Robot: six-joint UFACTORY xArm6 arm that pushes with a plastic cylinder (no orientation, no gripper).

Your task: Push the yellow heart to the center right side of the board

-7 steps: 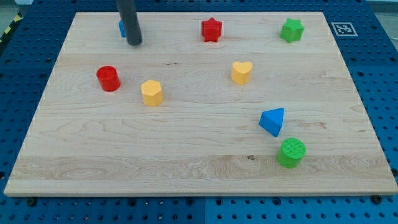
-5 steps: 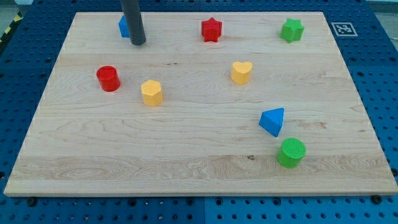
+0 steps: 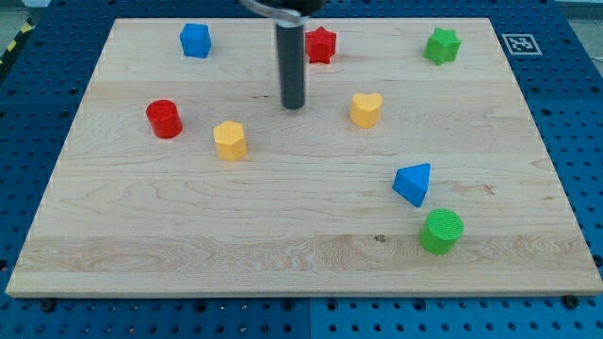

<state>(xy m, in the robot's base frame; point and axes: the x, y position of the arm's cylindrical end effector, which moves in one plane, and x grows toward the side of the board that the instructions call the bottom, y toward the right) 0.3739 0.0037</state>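
Note:
The yellow heart (image 3: 366,109) lies on the wooden board (image 3: 283,226), right of centre in the upper half. My tip (image 3: 293,104) stands on the board to the heart's left, a clear gap between them. The dark rod rises from the tip to the view's top and passes just left of the red star (image 3: 321,44).
A blue cube (image 3: 195,40) sits at the top left, a green star (image 3: 442,45) at the top right. A red cylinder (image 3: 164,119) and a yellow hexagonal block (image 3: 229,140) lie on the left. A blue triangle (image 3: 414,183) and a green cylinder (image 3: 441,231) lie at the lower right.
My tip has moved right and down the view, from beside the blue cube to just left of the yellow heart. The blue cube now shows fully. No block has moved.

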